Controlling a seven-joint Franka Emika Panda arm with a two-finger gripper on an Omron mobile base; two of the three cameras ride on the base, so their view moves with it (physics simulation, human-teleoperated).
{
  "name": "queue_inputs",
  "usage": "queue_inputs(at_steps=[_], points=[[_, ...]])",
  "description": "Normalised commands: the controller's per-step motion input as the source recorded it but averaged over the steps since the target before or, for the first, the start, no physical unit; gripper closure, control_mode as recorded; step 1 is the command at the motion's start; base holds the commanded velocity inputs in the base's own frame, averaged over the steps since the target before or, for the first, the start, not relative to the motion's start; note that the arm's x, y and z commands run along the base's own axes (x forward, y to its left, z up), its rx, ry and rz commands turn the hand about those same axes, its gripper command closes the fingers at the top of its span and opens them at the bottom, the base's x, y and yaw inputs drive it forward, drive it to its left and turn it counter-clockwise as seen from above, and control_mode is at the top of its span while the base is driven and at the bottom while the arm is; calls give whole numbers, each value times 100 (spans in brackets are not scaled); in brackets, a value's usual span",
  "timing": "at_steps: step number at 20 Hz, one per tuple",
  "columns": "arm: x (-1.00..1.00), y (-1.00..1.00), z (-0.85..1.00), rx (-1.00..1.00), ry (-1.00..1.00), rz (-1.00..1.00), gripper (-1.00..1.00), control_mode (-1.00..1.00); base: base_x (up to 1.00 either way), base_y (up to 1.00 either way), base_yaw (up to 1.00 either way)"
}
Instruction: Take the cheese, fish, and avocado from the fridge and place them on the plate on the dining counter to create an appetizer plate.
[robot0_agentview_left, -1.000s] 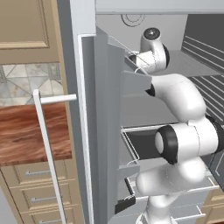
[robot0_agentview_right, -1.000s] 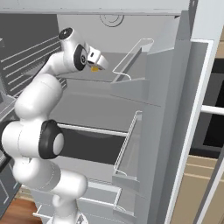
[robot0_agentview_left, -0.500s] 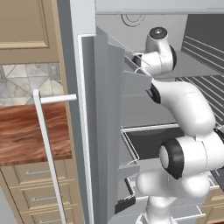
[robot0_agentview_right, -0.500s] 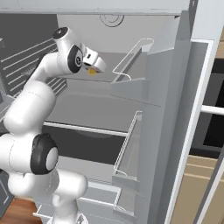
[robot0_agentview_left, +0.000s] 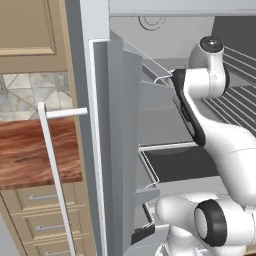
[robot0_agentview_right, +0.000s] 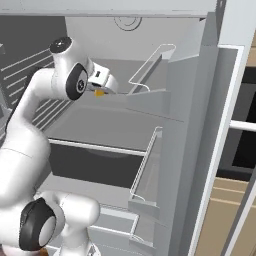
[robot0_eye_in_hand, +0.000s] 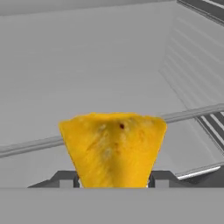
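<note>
We have the cheese (robot0_eye_in_hand: 113, 148) sitting right between the two fingertips (robot0_eye_in_hand: 65, 178) in the hand view: wedge wide at the top, narrowing down toward the palm, one dark tip flanking each lower side. So the thing lies dead ahead of the hand (robot0_agentview_right: 102, 86), centred, no offset to either side that we can see.

Hand state: the jaws stand partly closed, with the cheese filling the gap between them. It looks to us like they're gripping it, but the actual contact at the pads sits at the frame's bottom edge, so we call that a judgement.

Where it is: inside the fridge (robot0_agentview_right: 200, 125), upper level. In the right base view a small orange bit of the cheese (robot0_agentview_right: 100, 92) shows just under the hand, over the grey shelf (robot0_agentview_right: 115, 125). We can't tell whether it's touching the shelf or lifted off it.

What the next move turns on: the way out is back along the hand's own axis, toward the open front, with door bins (robot0_agentview_right: 150, 70) flanking on the side. The wedge taper points into the palm, so we judge a pull straight back shouldn't slip it out forward.
</note>
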Motion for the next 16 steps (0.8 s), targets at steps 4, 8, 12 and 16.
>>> queue_inputs(at_steps=[4,8,12,16], points=[[-100,0,0,-2,1,17,100,-100,0,0,0],[-100,9,0,-5,1,12,100,-100,0,0,0],[-67,24,-1,-9,1,4,100,100,-25,6,1],[0,0,0,0,0,0,100,100,-100,6,10]])
